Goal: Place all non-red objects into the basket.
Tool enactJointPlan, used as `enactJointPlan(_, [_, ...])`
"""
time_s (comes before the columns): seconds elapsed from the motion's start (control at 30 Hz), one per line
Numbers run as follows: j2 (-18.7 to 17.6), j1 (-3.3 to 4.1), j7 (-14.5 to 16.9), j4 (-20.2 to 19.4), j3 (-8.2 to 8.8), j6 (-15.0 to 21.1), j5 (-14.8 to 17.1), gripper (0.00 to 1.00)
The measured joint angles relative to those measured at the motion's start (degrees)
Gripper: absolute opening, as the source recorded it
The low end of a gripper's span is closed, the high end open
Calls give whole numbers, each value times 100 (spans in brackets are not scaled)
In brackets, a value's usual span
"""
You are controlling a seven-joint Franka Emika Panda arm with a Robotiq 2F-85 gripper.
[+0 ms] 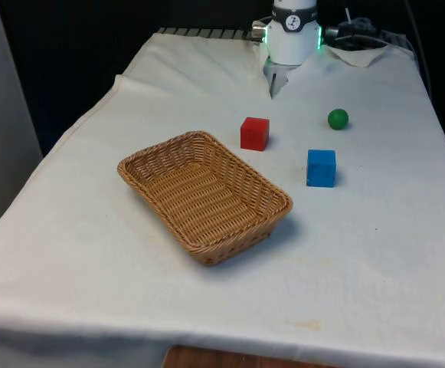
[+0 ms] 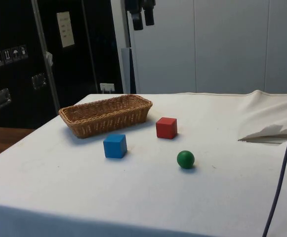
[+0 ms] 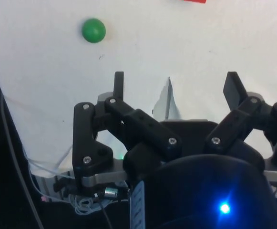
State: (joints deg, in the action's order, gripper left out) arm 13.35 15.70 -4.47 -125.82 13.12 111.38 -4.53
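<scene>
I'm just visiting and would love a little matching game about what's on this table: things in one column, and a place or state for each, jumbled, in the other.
Things:
1. green ball
2. red cube
3. blue cube
4. wicker basket
5. gripper

Places or states:
A. nothing inside it
B. on the cloth, nearest the basket's far rim
C. open, high above the table
D. farthest from the basket
E. between the ball and the front edge of the table in the front view

Pairs: 1-D, 2-B, 3-E, 4-A, 5-C
</scene>
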Motion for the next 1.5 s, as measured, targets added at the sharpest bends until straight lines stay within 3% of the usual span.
enactJointPlan(0.6, [550,0,-286,-825,-23,178,-11,100])
enactJointPlan(1.17, [1163,0,-498,-1971,-178,1071,-6,100])
enactJointPlan(1.43, [1306,29,-670,-2361,-527,1392,92,100])
enactJointPlan(1.5, [1306,29,-670,-2361,-527,1392,92,100])
